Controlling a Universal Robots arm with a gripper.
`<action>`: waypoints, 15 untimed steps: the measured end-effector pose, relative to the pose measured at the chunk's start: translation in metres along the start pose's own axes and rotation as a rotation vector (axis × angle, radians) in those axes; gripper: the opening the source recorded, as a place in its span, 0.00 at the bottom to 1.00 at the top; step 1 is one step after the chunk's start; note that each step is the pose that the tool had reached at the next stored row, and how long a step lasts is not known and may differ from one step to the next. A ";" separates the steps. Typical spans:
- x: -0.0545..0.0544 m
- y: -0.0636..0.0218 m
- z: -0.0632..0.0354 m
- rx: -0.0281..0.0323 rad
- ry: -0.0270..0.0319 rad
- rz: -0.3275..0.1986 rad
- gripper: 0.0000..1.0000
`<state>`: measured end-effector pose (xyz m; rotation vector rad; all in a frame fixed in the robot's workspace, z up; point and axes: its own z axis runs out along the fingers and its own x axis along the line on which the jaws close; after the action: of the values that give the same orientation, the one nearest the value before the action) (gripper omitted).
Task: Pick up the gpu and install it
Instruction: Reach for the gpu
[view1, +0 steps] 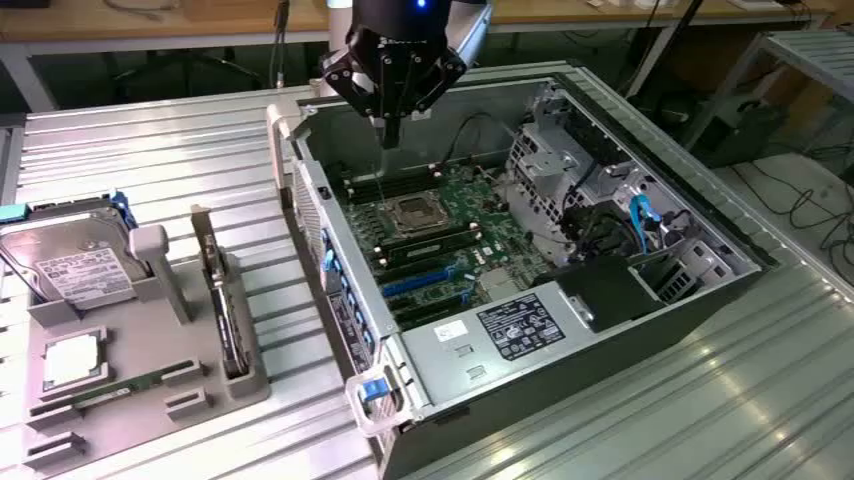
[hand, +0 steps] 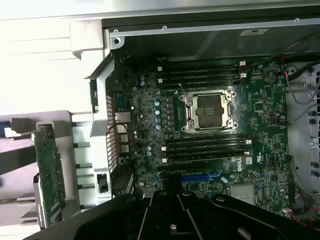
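In the exterior view the gripper (view1: 388, 138) hangs over the far corner of the open computer case (view1: 310, 215), its fingers pressed together and holding nothing. The arm reaches straight down from above, fingers pointing at the motherboard (view1: 441, 235). The gpu (view1: 224, 310) stands on edge in a grey holder (view1: 147, 330) at the exterior view's left of the case, near the hard drive (view1: 74, 265) and well apart from the gripper. The pickup looks not yet begun. To do it well, the fingers should straddle the card's upper edge near its middle, square to it, and lift straight up.

In the wrist view the camera looks down on the motherboard and its processor socket (hand: 210, 111). The gpu shows its green back, upright in the holder outside the case wall.
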<state>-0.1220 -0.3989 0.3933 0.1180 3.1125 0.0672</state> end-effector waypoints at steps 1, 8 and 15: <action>0.000 0.0000 0.0000 0.0000 0.0000 0.000 0.11; 0.007 -0.0006 -0.0002 0.0000 0.0000 0.000 0.11; 0.016 -0.0015 -0.0004 -0.0001 0.0000 0.000 0.11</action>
<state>-0.1376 -0.3992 0.3933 0.1180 3.1125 0.0673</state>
